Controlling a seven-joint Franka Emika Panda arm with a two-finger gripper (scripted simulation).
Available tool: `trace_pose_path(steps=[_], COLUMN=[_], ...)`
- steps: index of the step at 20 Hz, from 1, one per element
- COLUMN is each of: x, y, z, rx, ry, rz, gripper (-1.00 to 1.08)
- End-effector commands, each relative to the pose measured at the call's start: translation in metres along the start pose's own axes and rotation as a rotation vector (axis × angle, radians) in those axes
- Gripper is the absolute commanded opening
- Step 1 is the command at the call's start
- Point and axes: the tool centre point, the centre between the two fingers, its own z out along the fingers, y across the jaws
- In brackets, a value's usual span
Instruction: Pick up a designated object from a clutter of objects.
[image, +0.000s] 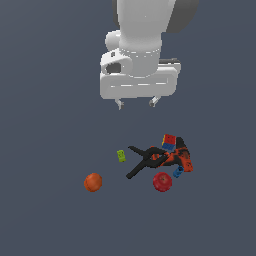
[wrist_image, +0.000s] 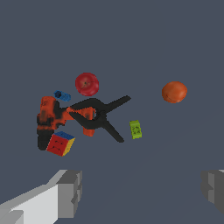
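Clearly the approach step: the claw (image: 136, 103) hangs spread and empty, high above the clutter. The apple (image: 162, 181) lies near the drill (image: 180, 157); next, descend over it.

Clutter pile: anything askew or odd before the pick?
Mostly no. The black clamp lies across the drill, and the cube sits tilted against the drill. The red apple sits just clear of them, the orange ball apart. The end effector hangs open above.
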Motion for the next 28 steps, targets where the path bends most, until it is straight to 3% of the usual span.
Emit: trace_pose_path(steps=[1,10,19,28], x=[0.0,0.015,0.021,0.05], y=[0.0,-0.005,-0.008,-0.02], z=[0.0,-0.012,-0.005,0.028], rx=[0.0,-0.017,-0.017,-0.019], ry=[0.0,0.047,0.042,0.028], rz=[0.0,-0.039,-0.051,-0.11], gripper=[1.0,1.0,1.0,1.0])
